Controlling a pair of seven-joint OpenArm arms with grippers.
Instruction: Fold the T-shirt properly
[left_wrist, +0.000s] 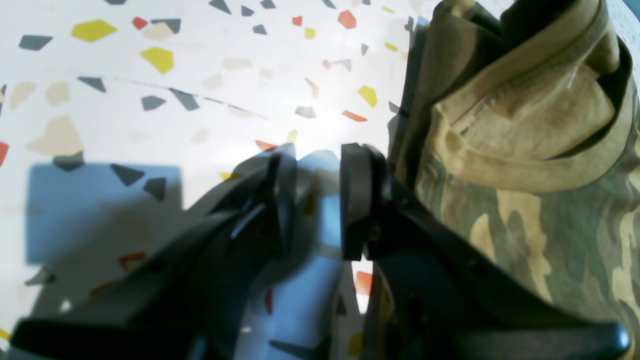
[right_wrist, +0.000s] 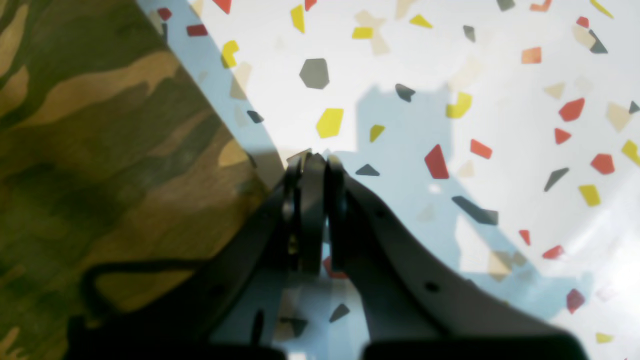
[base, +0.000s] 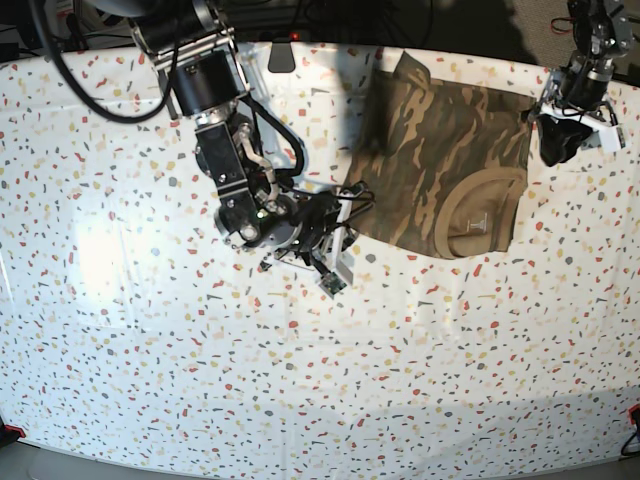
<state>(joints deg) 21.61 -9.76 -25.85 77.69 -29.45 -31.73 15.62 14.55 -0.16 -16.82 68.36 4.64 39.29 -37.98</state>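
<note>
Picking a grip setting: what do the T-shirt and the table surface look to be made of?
T-shirt: soft matte woven or knit cloth, likely cotton; it creases, and its tan collar shows stitching. Table: smooth, slightly glossy speckled sheet, perhaps vinyl or laminate; it reflects glare.

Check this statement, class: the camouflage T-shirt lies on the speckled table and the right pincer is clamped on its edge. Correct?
Not quite. The T-shirt does lie on the speckled table, but the right wrist view shows the right pincer shut on nothing, beside the cloth's edge.
</note>
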